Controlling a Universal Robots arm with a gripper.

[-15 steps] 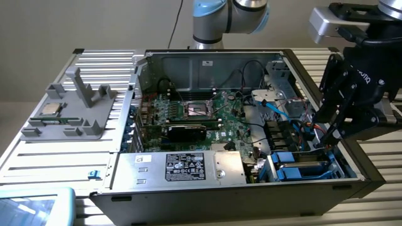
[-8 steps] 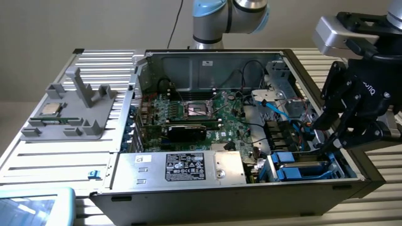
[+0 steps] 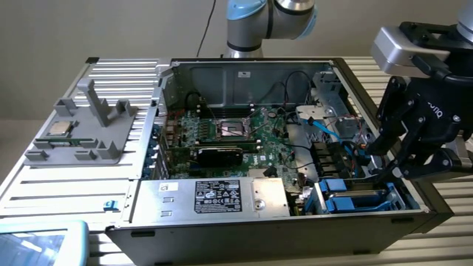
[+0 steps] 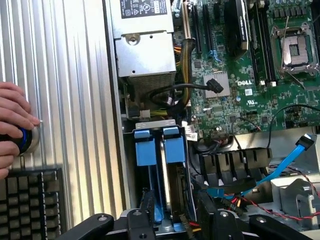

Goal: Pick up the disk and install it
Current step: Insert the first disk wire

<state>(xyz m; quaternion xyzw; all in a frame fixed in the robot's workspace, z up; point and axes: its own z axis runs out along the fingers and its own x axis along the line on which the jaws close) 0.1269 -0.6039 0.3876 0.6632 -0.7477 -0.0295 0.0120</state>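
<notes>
Clock bearings are read off the exterior view, with the open computer case point(image 3: 258, 235) at the dial's centre.

- Case lies on its side on the slatted table point(image 3: 59, 188), its interior facing up. The robot arm point(image 3: 258, 16) stands at 12 o'clock behind it.
- Gripper point(image 3: 382, 165) hangs at 3 to 4 o'clock, over the drive bay in the case's corner. Its fingers point(image 3: 373, 147) are spread and reach down to the bay's outer end. I cannot tell whether they touch anything.
- The disk point(image 3: 356, 194) sits in that bay at 4 o'clock, silver-grey between blue rails, just beside the fingertips.
- In the wrist view, two blue tabs point(image 4: 148, 150) stand side by side in the bay, with the gripper's black links just past them.
- Power supply point(image 3: 214, 197) with its black label is at 7 to 8 o'clock, parted from the bay's inner side by a gap with cables.
- Motherboard point(image 3: 273, 144) is mid-case, with the empty CPU socket point(image 3: 235, 128) near centre. A blue SATA cable point(image 3: 325, 130) is draped at 2 o'clock.
- Grey fixture point(image 3: 81, 133) sits at 9 o'clock, close beside the case, with a square CPU chip point(image 3: 59, 129) lying on it.
- A person's hand point(image 4: 12, 117) rests on a blue-ringed knob point(image 4: 27, 141) beside a keyboard point(image 4: 30, 205), outside the case wall.
</notes>
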